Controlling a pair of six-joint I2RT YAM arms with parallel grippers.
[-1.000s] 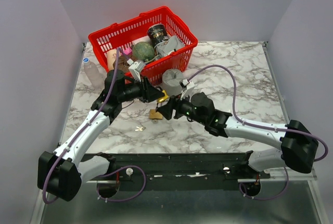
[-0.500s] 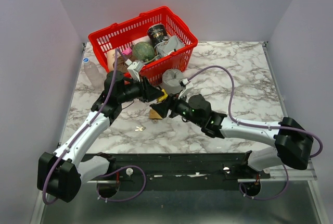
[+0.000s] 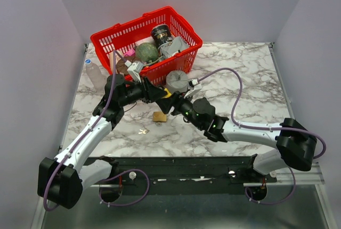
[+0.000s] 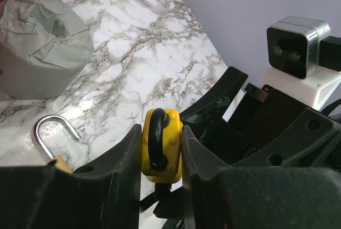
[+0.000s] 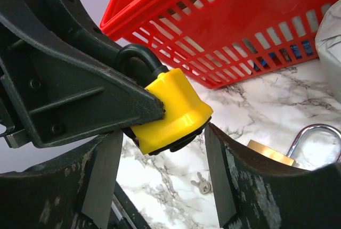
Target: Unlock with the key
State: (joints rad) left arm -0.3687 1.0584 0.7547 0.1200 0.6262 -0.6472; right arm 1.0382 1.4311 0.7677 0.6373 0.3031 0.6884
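Observation:
A yellow padlock [image 3: 167, 95] with a black shackle hangs off the table, and my left gripper [image 3: 163, 93] is shut on its sides. The left wrist view shows the lock [image 4: 171, 145] squeezed between both fingers, shackle toward the camera. My right gripper [image 3: 173, 101] is open, and its jaws stand either side of the lock's lower end [image 5: 170, 106] without touching it. A black part sticks out under the lock; I cannot tell if it is a key. Small silver keys [image 3: 143, 131] lie loose on the marble, also visible between the right fingers [image 5: 202, 185].
A brass padlock [image 3: 159, 116] with an open steel shackle [image 4: 53, 133] lies on the table below the grippers. A grey tape roll [image 3: 176, 81] stands just behind them. The red basket [image 3: 181, 32] of items sits at the back, with a clear bottle [image 3: 95, 74] to its left.
My right gripper has slid up and left until its jaws straddle the yellow lock's lower end. The left gripper shifted slightly toward the basket with the lock. The brass padlock is now uncovered.

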